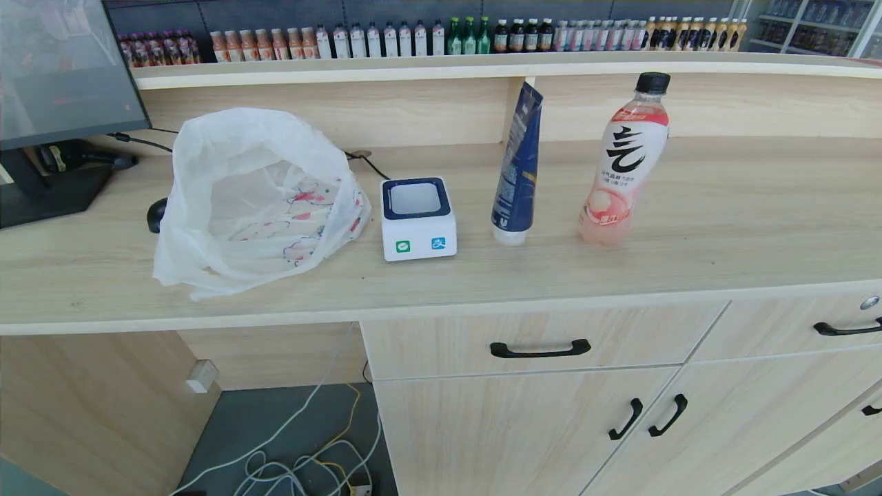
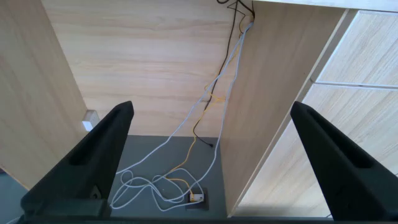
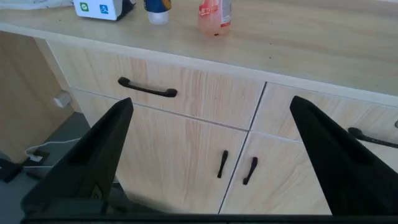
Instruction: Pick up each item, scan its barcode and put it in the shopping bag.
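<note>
On the wooden counter (image 1: 723,227) a white plastic shopping bag (image 1: 255,200) stands open at the left. To its right sits a small white scanner box (image 1: 417,218) with a dark-rimmed window on top. A dark blue tube (image 1: 517,169) stands on its cap beside it, and a pink drink bottle (image 1: 623,162) with a black cap stands further right. My left gripper (image 2: 211,158) hangs open below the counter, facing the leg space and cables. My right gripper (image 3: 211,158) is open in front of the drawers, with the scanner (image 3: 99,8), the tube (image 3: 157,9) and the bottle (image 3: 215,15) above it.
A monitor (image 1: 62,76) on a black stand and a black mouse (image 1: 157,215) sit at the counter's left end. A raised shelf runs along the back, with rows of bottles (image 1: 441,38) behind it. Drawers and doors with black handles (image 1: 540,349) lie below. Cables (image 1: 296,461) trail on the floor.
</note>
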You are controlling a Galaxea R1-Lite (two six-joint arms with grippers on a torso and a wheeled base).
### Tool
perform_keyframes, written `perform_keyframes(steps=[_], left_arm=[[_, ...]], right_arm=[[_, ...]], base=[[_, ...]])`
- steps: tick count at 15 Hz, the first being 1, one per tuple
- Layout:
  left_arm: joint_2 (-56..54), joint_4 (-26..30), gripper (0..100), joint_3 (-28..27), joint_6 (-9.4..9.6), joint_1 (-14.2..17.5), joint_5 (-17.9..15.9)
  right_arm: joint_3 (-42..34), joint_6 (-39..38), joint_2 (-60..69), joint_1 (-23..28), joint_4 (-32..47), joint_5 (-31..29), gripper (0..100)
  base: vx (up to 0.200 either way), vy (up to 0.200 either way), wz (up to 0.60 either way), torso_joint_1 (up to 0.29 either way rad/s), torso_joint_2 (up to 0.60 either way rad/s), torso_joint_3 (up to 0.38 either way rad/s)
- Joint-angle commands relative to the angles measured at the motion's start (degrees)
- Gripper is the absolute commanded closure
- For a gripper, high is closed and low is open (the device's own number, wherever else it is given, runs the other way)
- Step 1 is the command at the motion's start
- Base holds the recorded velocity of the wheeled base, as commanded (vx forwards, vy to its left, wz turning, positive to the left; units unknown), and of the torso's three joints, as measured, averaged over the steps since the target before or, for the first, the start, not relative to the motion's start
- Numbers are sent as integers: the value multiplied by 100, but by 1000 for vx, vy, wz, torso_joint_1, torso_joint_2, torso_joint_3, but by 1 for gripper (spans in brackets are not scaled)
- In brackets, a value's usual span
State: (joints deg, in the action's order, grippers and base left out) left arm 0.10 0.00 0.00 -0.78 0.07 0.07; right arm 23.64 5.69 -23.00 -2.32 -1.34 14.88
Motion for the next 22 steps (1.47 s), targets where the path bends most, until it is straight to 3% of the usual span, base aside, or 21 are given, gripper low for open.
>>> perform_keyframes(steps=[1, 2, 4, 8, 11, 15, 18, 19, 20, 22], left_arm=[[-1, 0, 0, 0, -1, 1, 1], [-1, 0, 0, 0, -1, 1, 1], [-1, 0, 0, 0, -1, 1, 1], [-1, 0, 0, 0, -1, 1, 1], [-1, 0, 0, 0, -1, 1, 1], [-1, 0, 0, 0, -1, 1, 1], [-1, 0, 0, 0, -1, 1, 1], [-1, 0, 0, 0, -1, 1, 1], [-1, 0, 0, 0, -1, 1, 1], [-1, 0, 0, 0, -1, 1, 1]], right_arm=[[88, 178, -934, -392, -464, 41, 0], [88, 178, -934, -392, -464, 41, 0], [18, 178, -2068, -1166, -1685, 41, 0], [167, 187, -3043, -1913, -2854, 41, 0], [220, 213, -3316, -2361, -3223, -21, 0], [326, 424, -3615, -2449, -3258, -196, 0], [660, 855, -3993, -2809, -3267, -1058, 0], [677, 855, -4001, -2827, -3267, -1093, 0], [888, 872, -4177, -3460, -3338, -2192, 0], [1029, 846, -4441, -4304, -3373, -3404, 0]], base=[[0, 0, 0, 0, 0, 0], [0, 0, 0, 0, 0, 0], [0, 0, 0, 0, 0, 0], [0, 0, 0, 0, 0, 0], [0, 0, 0, 0, 0, 0], [0, 0, 0, 0, 0, 0], [0, 0, 0, 0, 0, 0], [0, 0, 0, 0, 0, 0], [0, 0, 0, 0, 0, 0], [0, 0, 0, 0, 0, 0]])
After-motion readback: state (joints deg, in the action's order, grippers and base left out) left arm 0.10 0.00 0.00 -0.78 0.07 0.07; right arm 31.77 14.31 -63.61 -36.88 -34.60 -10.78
